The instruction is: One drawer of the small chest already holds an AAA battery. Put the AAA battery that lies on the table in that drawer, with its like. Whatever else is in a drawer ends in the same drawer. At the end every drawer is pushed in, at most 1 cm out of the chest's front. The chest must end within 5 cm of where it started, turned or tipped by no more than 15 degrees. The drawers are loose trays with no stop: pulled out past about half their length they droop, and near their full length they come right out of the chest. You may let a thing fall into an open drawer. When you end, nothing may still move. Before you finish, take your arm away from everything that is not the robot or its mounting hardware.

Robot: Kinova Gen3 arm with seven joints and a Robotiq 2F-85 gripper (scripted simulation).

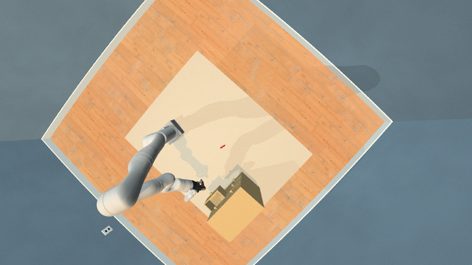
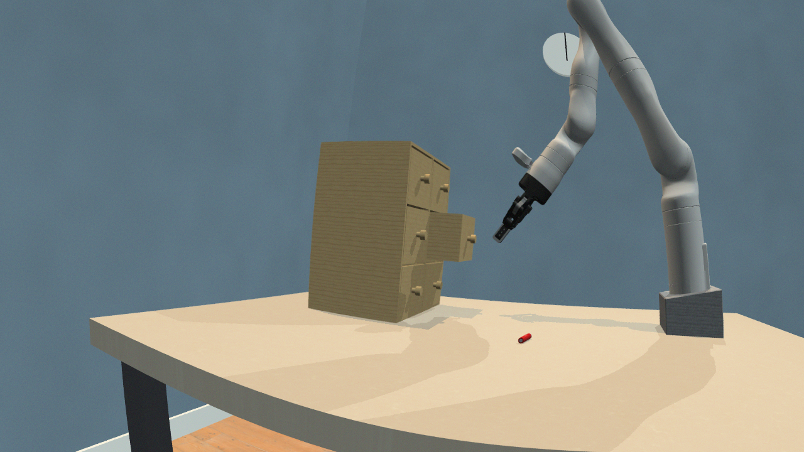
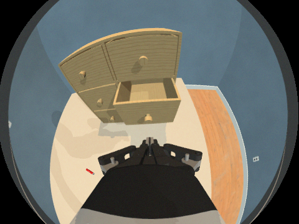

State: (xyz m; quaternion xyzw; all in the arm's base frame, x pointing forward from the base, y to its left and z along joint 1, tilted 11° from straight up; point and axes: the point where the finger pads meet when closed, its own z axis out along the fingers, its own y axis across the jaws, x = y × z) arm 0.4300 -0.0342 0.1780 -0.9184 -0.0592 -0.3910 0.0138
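Observation:
The wooden chest (image 1: 236, 216) (image 2: 359, 225) (image 3: 140, 40) has two columns of three drawers with round knobs. Its middle drawer on the wrist view's right (image 1: 214, 197) (image 2: 445, 236) (image 3: 144, 109) is pulled well out. No object shows on the part of its floor that I see; the space behind its front wall is partly hidden. The other visible drawers look pushed in. The red AAA battery (image 1: 222, 146) (image 2: 524, 338) (image 3: 90, 171) lies on the table in front of the chest. My gripper (image 1: 203, 184) (image 2: 498, 239) (image 3: 150, 141) is shut and empty, pointing down obliquely, a little in front of the open drawer's knob.
The table (image 1: 196, 82) (image 2: 252, 343) (image 3: 71, 155) carries the chest and the arm's base (image 1: 177, 128) (image 2: 691, 312). The chest stands near a table edge. The open drawer juts over the table, with its knob (image 2: 472, 238) (image 3: 148, 117) toward my gripper.

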